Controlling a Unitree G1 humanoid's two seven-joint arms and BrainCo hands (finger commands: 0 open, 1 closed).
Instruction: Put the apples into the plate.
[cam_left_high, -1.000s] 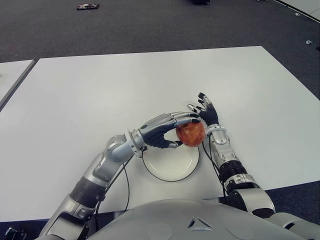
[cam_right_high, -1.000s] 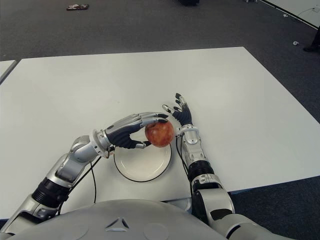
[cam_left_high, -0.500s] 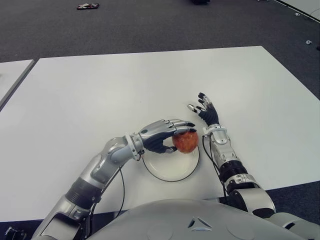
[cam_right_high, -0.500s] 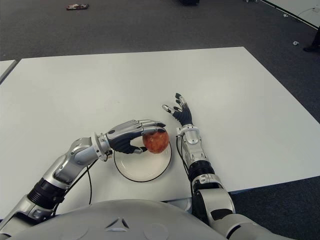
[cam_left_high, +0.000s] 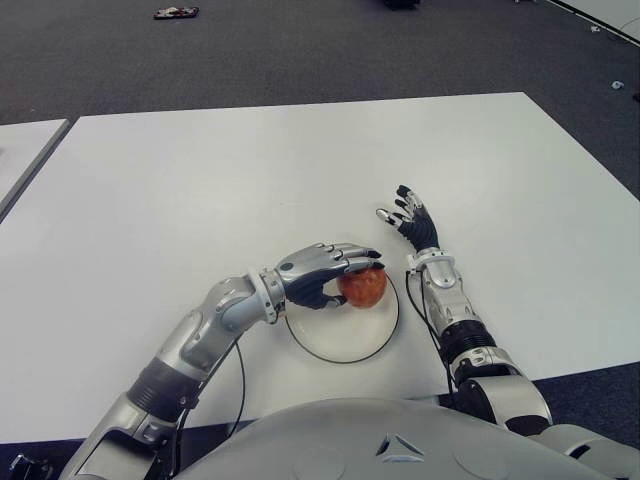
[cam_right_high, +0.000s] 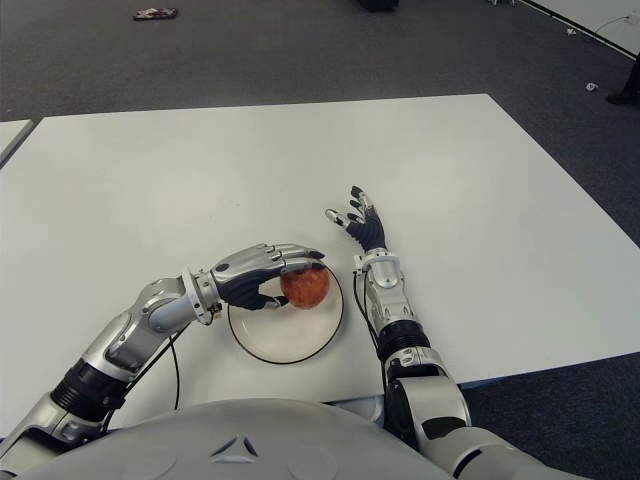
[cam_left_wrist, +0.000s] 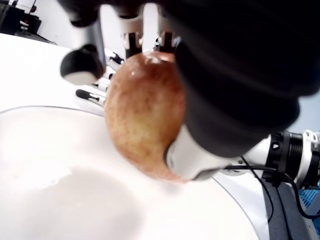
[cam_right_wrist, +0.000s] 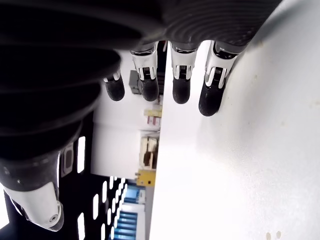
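Observation:
A red apple (cam_left_high: 364, 287) is held in my left hand (cam_left_high: 330, 275), fingers curled over its top and thumb under its near side. It hangs low over the far right part of the white plate (cam_left_high: 330, 338), close to the plate's surface; in the left wrist view the apple (cam_left_wrist: 145, 117) fills the middle with the plate (cam_left_wrist: 60, 200) just beneath. My right hand (cam_left_high: 411, 222) shows to the right of the plate with fingers spread and nothing in it.
The white table (cam_left_high: 200, 190) stretches far to the left and back. A second table edge (cam_left_high: 25, 160) shows at the far left. Dark carpet (cam_left_high: 300, 50) lies beyond, with a small dark object (cam_left_high: 175, 13) on it.
My left hand has lowered the apple from above the plate's far right rim down toward the plate and drawn slightly nearer. The right hand has stayed in place.

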